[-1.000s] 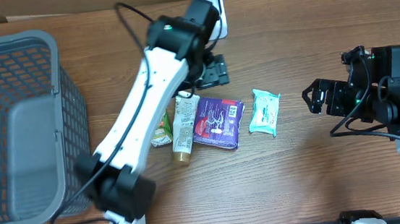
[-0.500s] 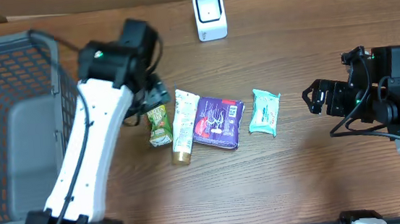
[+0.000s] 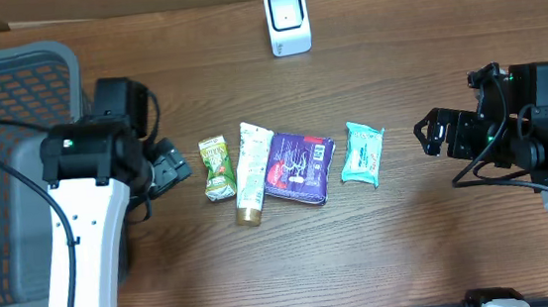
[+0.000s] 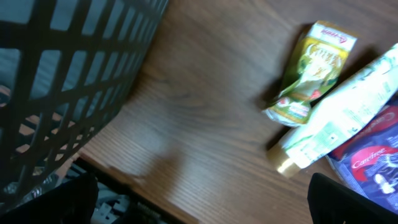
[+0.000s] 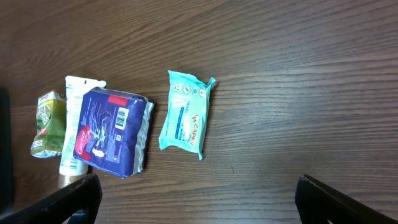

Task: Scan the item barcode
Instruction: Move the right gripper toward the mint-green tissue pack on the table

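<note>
A white barcode scanner (image 3: 287, 20) stands at the back of the table. In a row at the middle lie a green pouch (image 3: 217, 166), a white tube (image 3: 250, 171), a purple packet (image 3: 299, 167) and a teal wipes pack (image 3: 363, 153). My left gripper (image 3: 168, 168) is open, just left of the green pouch (image 4: 311, 71) and beside the basket, holding nothing. My right gripper (image 3: 432, 135) hangs open to the right of the teal pack (image 5: 185, 115), also holding nothing. A printed barcode shows on the purple packet (image 5: 112, 130).
A large grey mesh basket (image 3: 17, 57) fills the left side of the table, its wall (image 4: 68, 81) close to my left gripper (image 4: 205, 205). The table's front edge shows low in the left wrist view. Bare wood lies under my right gripper (image 5: 199, 205).
My left arm has swung from the scanner at the back down and left to the basket's side, uncovering the scanner. The right arm and the items have not moved.
</note>
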